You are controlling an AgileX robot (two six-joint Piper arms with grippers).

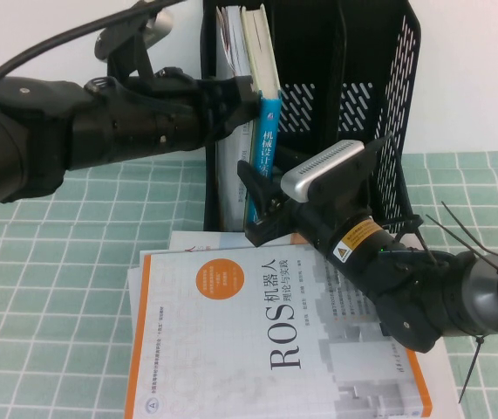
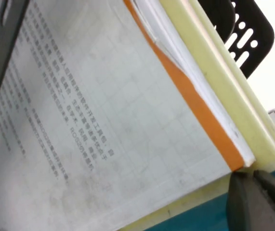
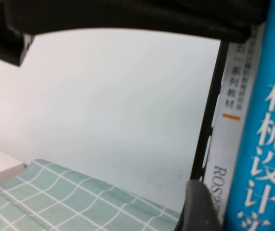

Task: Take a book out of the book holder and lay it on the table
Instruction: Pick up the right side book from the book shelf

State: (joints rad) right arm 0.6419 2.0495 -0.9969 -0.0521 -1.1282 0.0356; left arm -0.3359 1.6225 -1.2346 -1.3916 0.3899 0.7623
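Book holder (image 1: pixel 397 78) has the book (image 1: pixel 267 131) upright in its leftmost slot, beside a thin white book (image 1: pixel 231 52) with an orange-edged spine. Left gripper (image 1: pixel 250 96) is at the book's upper spine, can't tell if it's clamped; right gripper (image 1: pixel 257 196) sits lower at the spine, jaws spread, gripping nothing. ROS book (image 1: pixel 275 349) lies flat on the table (image 1: pixel 48 288) in front of the rack (under the right arm)

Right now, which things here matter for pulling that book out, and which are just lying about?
In the job:
book
book holder
table
left pincer, at the book's spine
right pincer, low beside the book

Lying about:
ROS book, flat on the table
white book in the holder
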